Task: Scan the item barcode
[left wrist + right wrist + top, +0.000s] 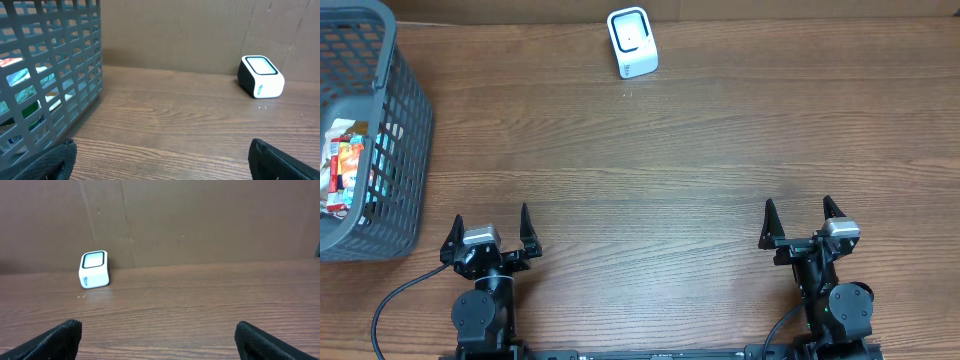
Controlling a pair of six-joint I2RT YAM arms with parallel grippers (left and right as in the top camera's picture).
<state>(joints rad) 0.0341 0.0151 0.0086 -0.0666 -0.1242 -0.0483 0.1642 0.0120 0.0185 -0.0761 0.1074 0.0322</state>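
I can read no words here. The white scanner (261, 76), far ahead and to the right of my left gripper (161, 152), carries a small teal mark too tiny to read. Packets (345, 165) in the basket (408, 110) at my left show colourful print, all illegible.

Side by side, left gripper (491, 216) and right gripper (798, 205), jaws spread wide, both empty.
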